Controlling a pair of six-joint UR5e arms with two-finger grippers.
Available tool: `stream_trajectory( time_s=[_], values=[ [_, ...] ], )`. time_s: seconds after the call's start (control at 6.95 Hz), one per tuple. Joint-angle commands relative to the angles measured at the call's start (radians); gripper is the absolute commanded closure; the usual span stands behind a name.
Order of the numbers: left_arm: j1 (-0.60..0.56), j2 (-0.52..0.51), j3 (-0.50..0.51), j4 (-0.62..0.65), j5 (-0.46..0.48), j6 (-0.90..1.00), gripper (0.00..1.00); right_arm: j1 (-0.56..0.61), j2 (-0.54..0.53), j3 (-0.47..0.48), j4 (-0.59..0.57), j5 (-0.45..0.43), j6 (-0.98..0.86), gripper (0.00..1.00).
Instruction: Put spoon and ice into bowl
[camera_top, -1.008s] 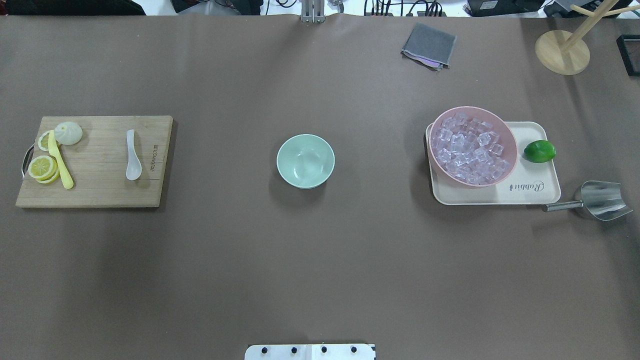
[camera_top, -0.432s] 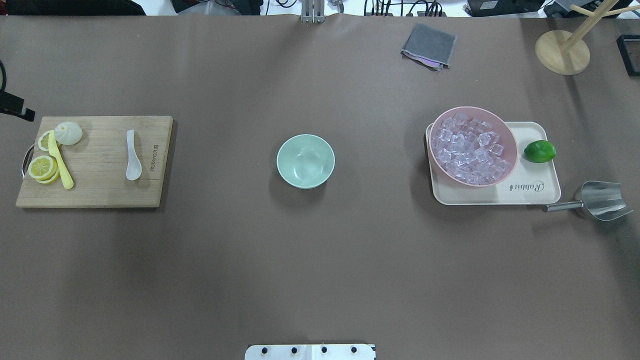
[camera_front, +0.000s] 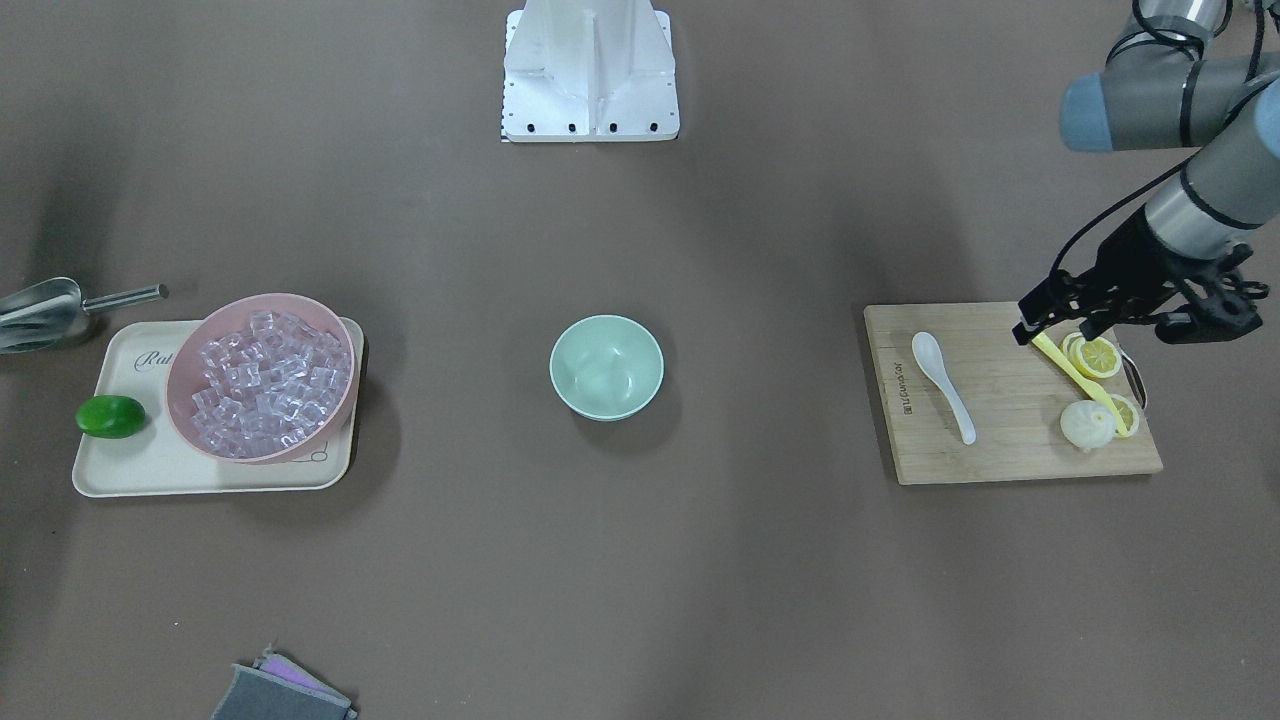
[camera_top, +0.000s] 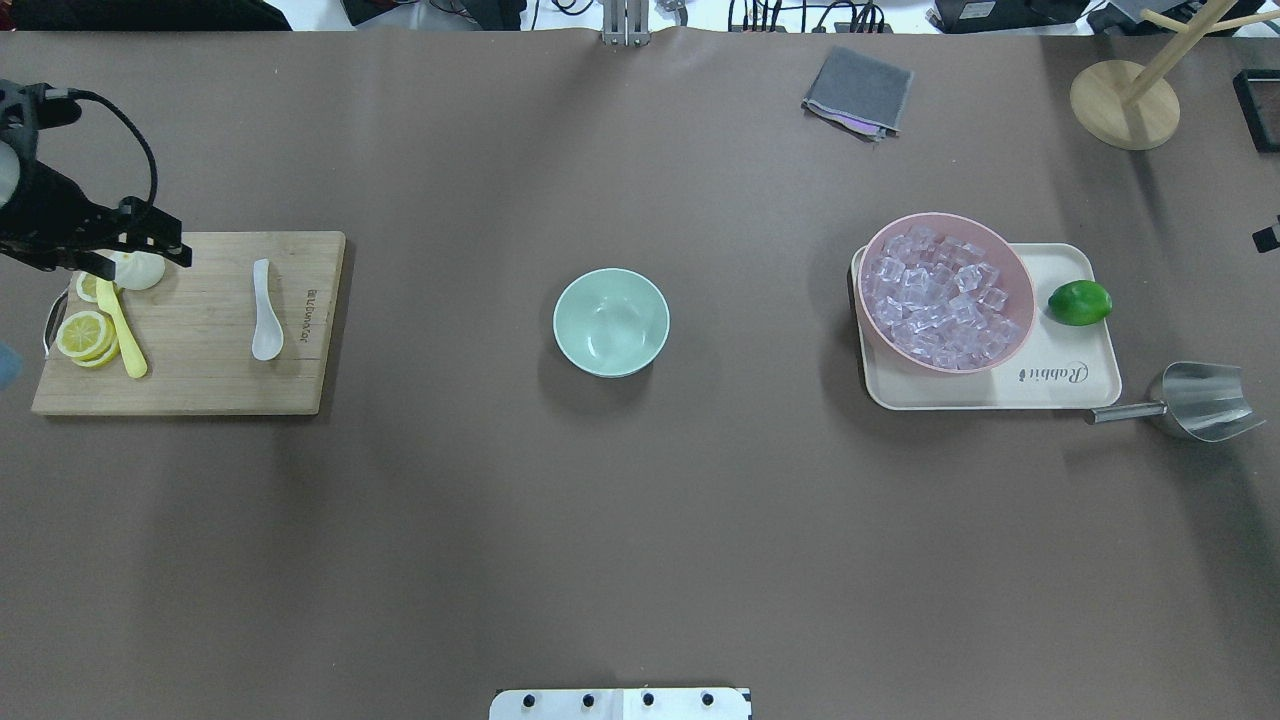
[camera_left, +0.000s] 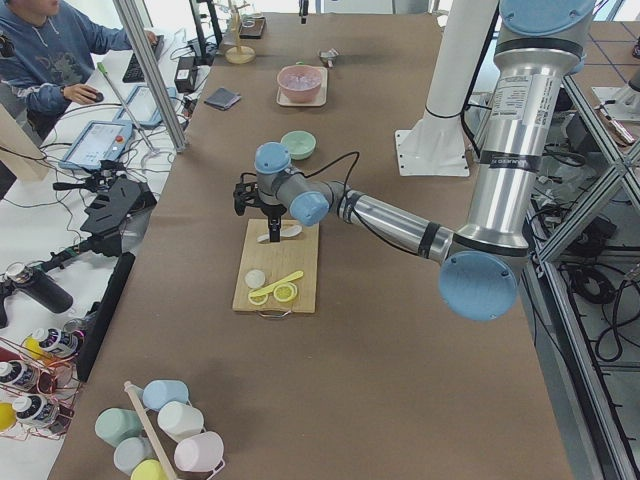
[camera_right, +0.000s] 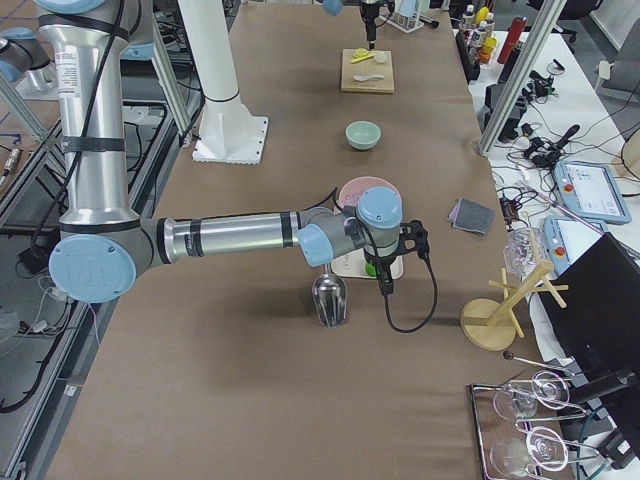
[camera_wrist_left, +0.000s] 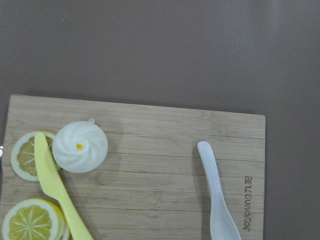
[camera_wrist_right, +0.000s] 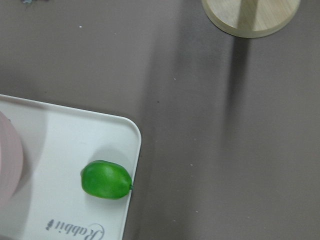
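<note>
The white spoon (camera_top: 266, 320) lies on the wooden cutting board (camera_top: 200, 385), scoop toward the robot; it also shows in the left wrist view (camera_wrist_left: 215, 200). The mint-green bowl (camera_top: 611, 322) stands mid-table with nothing in it. Clear ice cubes (camera_top: 940, 300) fill the pink bowl (camera_top: 947, 217). My left gripper (camera_top: 150, 245) hovers over the board's far left corner, left of the spoon; its fingers are open. My right gripper (camera_right: 385, 275) hangs beyond the tray's outer end; only a dark bit shows in the overhead view (camera_top: 1265, 238), and its state is unclear.
Lemon slices (camera_top: 85, 335), a yellow knife (camera_top: 125, 340) and a white bun (camera_wrist_left: 80, 146) share the board. A lime (camera_top: 1079, 302) lies on the cream tray (camera_top: 1060, 385). A metal scoop (camera_top: 1200, 400), a grey cloth (camera_top: 858, 90) and a wooden stand (camera_top: 1125, 105) are on the right.
My left arm has come in from the left edge over the board's far left corner. A bit of my right gripper has appeared at the right edge. Objects have not moved.
</note>
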Motion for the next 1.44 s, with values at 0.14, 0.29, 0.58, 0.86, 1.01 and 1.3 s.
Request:
stream_trajectory(
  time_s=[0.14,0.29,0.58,0.86,1.01,1.3],
  values=[
    [0.102,-0.142,0.165,0.0,0.031,-0.065,0.09,-0.057,0.028,0.036,0.0,-0.003,0.099,0.01],
    [0.111,-0.144,0.191,-0.002,0.036,-0.064,0.12,-0.063,0.031,0.036,0.0,-0.002,0.102,0.01],
    [0.129,-0.165,0.213,0.0,0.071,-0.068,0.27,-0.067,0.036,0.036,0.0,0.0,0.102,0.01],
    [0.136,-0.165,0.237,-0.008,0.071,-0.064,0.33,-0.07,0.037,0.036,-0.002,-0.005,0.101,0.01],
    [0.136,-0.165,0.239,-0.01,0.071,-0.064,0.38,-0.072,0.037,0.034,0.0,-0.005,0.101,0.01],
    [0.136,-0.165,0.24,-0.01,0.071,-0.068,0.82,-0.072,0.037,0.034,-0.002,-0.005,0.101,0.01]
  ],
)
